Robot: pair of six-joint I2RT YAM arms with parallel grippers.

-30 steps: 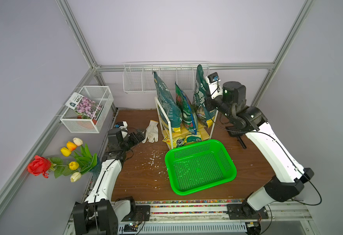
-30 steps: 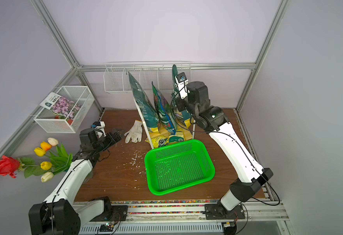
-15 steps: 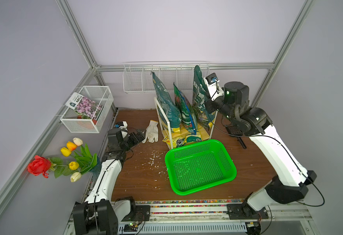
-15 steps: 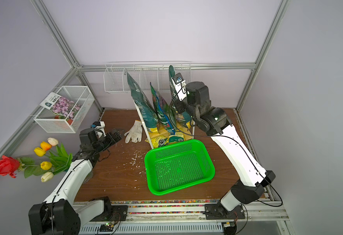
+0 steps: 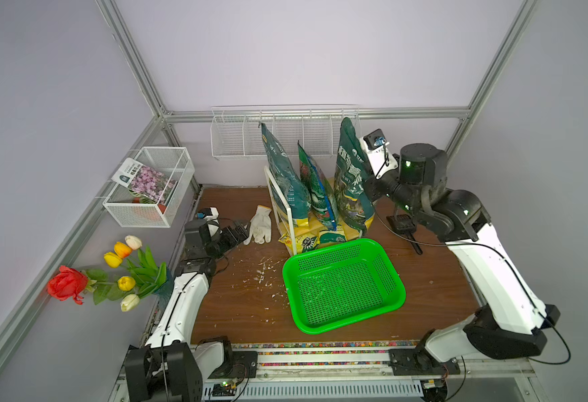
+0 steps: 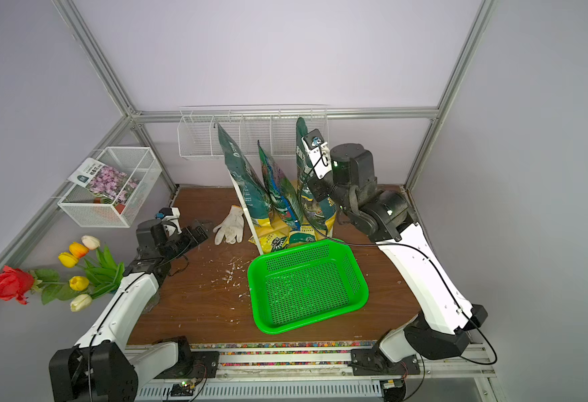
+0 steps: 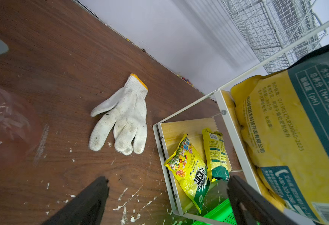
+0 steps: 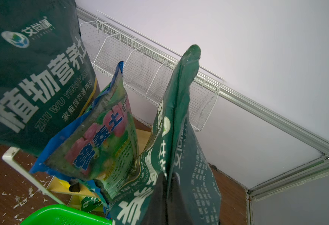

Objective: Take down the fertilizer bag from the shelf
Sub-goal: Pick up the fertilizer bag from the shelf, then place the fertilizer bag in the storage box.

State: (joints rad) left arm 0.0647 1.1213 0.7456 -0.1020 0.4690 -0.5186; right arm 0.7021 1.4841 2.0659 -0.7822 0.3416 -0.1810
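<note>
Basket, green plastic (image 5: pixel 343 283), sits nearest on the brown surface (image 5: pixel 237 313), just in front of the shelf (image 5: pixel 291 233). The left end effector (image 5: pixel 237 232) sits low at the surface's left side, jaws spread wide and holding nothing. A white work glove (image 5: pixel 260 224) lies just beside it. Small yellow packets (image 5: pixel 306 240) lie on the shelf's lower board.

Above stand a dark green bag (image 5: pixel 284 181) and a blue-edged bag (image 5: pixel 315 189). The right end effector (image 8: pixel 167 181) is clamped on the rightmost fertilizer bag (image 5: pixel 350 181), upright at the shelf's right end. Contact between its base and the board cannot be determined. A white wire rack (image 5: pixel 285 135) hangs on the back wall.
</note>
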